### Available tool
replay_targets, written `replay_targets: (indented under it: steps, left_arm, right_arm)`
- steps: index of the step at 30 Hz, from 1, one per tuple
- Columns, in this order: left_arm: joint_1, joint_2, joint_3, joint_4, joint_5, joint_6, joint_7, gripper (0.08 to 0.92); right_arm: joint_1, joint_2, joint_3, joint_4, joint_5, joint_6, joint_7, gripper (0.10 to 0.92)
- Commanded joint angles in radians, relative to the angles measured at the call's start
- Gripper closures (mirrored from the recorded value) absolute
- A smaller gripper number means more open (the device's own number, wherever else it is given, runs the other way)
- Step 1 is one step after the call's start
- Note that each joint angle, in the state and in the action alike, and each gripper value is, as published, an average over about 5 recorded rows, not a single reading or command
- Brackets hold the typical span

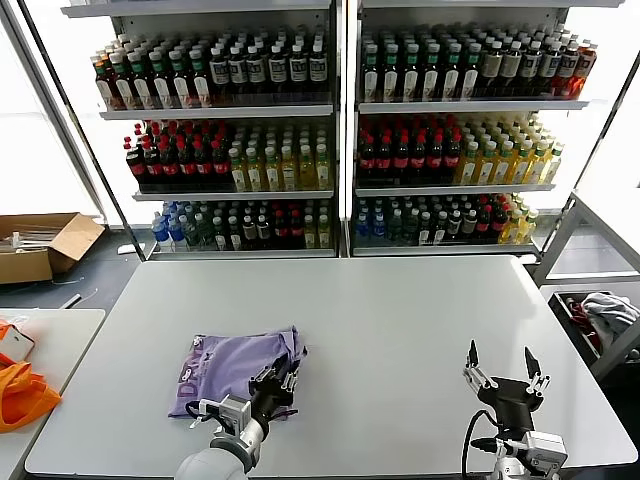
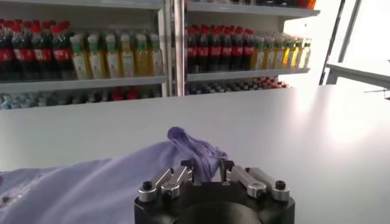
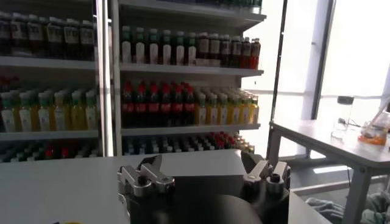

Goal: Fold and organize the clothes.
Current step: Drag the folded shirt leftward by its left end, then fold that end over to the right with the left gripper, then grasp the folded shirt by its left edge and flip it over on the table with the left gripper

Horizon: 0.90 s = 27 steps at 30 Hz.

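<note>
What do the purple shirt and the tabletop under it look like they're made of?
Shirt: thin, soft knit fabric, probably cotton or a blend, matte; it lies in limp folds and bunches into a soft peak at the left gripper. Table: hard, smooth white top, likely laminate or painted board; it is flat with a faint sheen. The right gripper hovers apart.

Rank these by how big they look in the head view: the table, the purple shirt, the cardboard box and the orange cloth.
1. Table, by far the biggest.
2. Purple shirt.
3. Cardboard box, though it sits farther away and is cut off at the edge.
4. Orange cloth, also cut off, so its rank against the box is unsure.
</note>
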Motion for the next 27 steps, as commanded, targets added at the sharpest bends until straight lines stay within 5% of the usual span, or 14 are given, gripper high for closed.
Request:
replay_targets:
  steps: [1,8,15,27]
  left_arm:
    - [0.005,-0.015,0.025,-0.064,-0.254,-0.033,0.003,0.62]
    - [0.023,-0.002,-0.128,-0.159,-0.264,-0.058,-0.036,0.412]
    - [0.098,0.096,-0.381,-0.05,0.032,-0.116,-0.026,0.221]
    - [0.16,0.078,-0.414,-0.009,0.041,-0.088,-0.007,0.177]
  right_arm:
    - [0.01,-0.003,-0.013,-0.02,-0.004,0.003,0.0,0.203]
    - [0.038,-0.031,-0.034,-0.039,0.01,0.007,-0.002,0.203]
    - [0.085,-0.056,-0.066,-0.081,0.033,0.008,-0.001,0.203]
    - [0.141,-0.066,-0.116,-0.129,0.044,0.009,-0.001,0.203]
